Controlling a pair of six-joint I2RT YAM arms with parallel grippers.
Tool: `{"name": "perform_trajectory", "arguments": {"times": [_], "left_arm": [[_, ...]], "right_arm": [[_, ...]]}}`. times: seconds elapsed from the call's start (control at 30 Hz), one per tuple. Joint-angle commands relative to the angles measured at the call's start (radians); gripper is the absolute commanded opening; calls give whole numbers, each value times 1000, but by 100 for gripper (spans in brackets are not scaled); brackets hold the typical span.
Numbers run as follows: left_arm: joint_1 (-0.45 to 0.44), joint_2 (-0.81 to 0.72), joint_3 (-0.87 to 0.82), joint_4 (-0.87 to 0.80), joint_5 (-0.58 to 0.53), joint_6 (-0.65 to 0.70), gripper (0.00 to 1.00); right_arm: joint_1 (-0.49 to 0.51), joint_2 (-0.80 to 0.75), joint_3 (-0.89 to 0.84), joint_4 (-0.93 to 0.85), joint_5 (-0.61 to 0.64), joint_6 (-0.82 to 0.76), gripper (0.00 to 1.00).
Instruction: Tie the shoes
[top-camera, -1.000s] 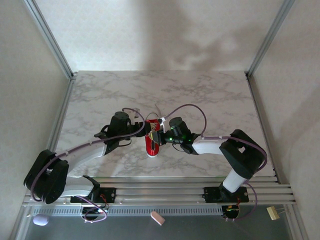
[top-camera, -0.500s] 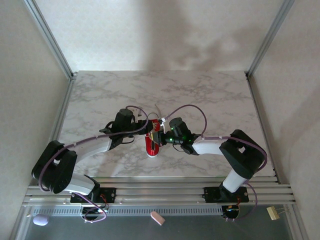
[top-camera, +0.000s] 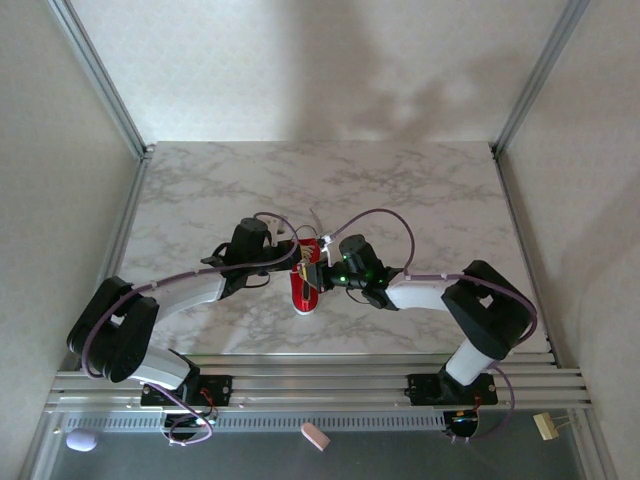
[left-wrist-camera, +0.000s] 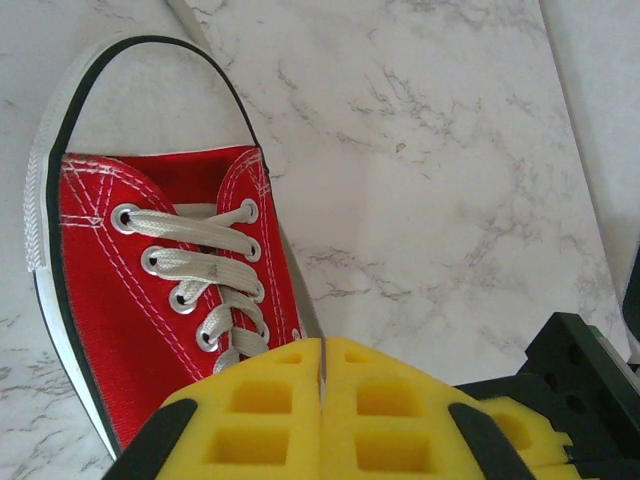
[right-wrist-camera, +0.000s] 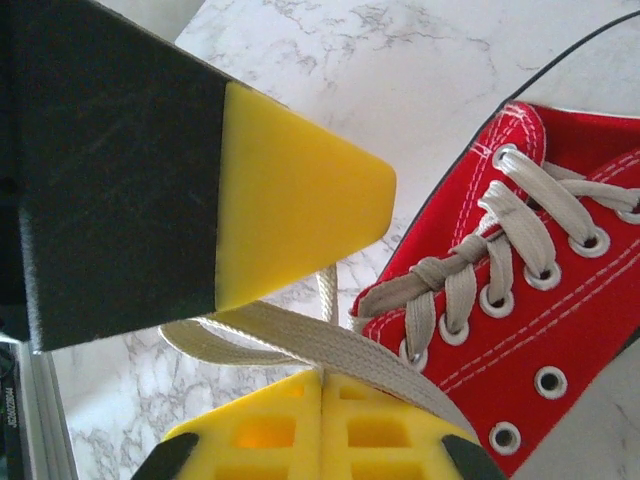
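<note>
We're right over the shoe (top-camera: 303, 287) now, lying around the middle of the marbled surface (top-camera: 420, 190), a little toward the near side between the two arms. Its long axis runs near to far: the white toe points away from the arm bases and the open ankle end faces them. That's the relation the next move turns on, since both pincers sit at the laced part and flank that axis, one on each side of it. Neither arm is clearly nearer; both are on top of the shoe. The right pincer (right-wrist-camera: 322, 385) has its yellow pads pressed together, and a flat white lace (right-wrist-camera: 300, 335) runs straight into their seam, so we read it as pinching that lace just beside the shoe's red side wall. The left pincer (left-wrist-camera: 322, 350) is pressed together too, hanging over the crossed lacing. From its own camera we can't quite tell whether a strand is caught between the pads or only passes beneath them. With the shoe lying lengthwise, we'd judge any tightening pull has to go sideways, across the axis, each arm drawing out to its own side.
</note>
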Motion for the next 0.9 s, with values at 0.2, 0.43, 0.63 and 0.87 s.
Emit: {"name": "perform_trajectory", "arguments": {"times": [0.2, 0.43, 0.63, 0.87], "left_arm": [[8, -84, 10, 13, -50, 25, 0], [8, -102, -1, -1, -81, 40, 0], [7, -140, -34, -20, -119, 47, 0], [8, -163, -63, -32, -129, 43, 0]], "right_arm": [[10, -268, -107, -255, 185, -58, 33], [-20, -346, 17, -628, 551, 34, 28], [-37, -99, 284, -850, 571, 42, 22], [-61, 189, 515, -918, 442, 24, 21]]}}
